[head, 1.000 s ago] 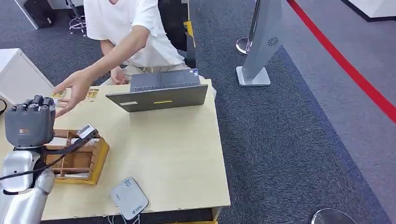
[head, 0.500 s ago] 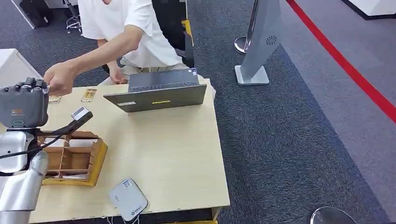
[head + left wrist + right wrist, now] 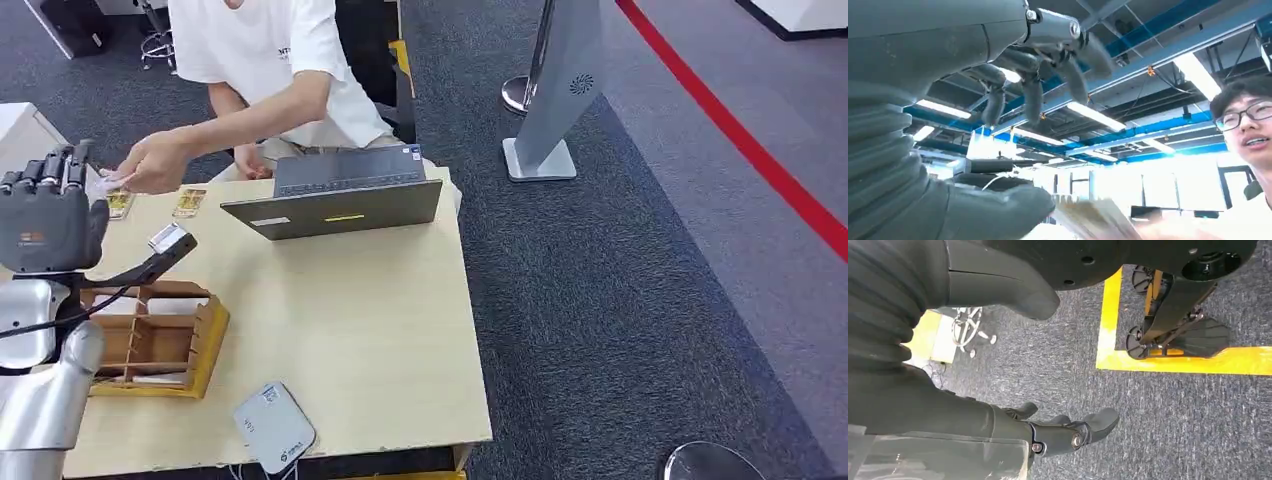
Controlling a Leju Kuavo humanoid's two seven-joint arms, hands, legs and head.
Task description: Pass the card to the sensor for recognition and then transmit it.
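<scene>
My left hand (image 3: 45,215) is raised over the table's far left corner, with its fingers spread upward and nothing between them. Just beyond it a person's hand (image 3: 152,163) holds a pale card (image 3: 112,179). In the left wrist view that card (image 3: 1093,221) is a blur just off my thumb (image 3: 998,205), and my fingers (image 3: 1033,97) arch apart from it. The white card sensor (image 3: 275,427) lies at the table's near edge. My right hand (image 3: 1068,432) hangs over the carpet, fingers loosely extended and holding nothing.
A wooden compartment box (image 3: 205,345) sits on the table under my left forearm. Two yellow cards (image 3: 188,202) lie at the far left. An open grey laptop (image 3: 340,195) stands in front of the seated person (image 3: 270,60). A grey kiosk stand (image 3: 560,90) is on the carpet to the right.
The person's hand reached my raised left hand, took the card and drew it away to the right. My left hand's fingers uncurled and now point upward.
</scene>
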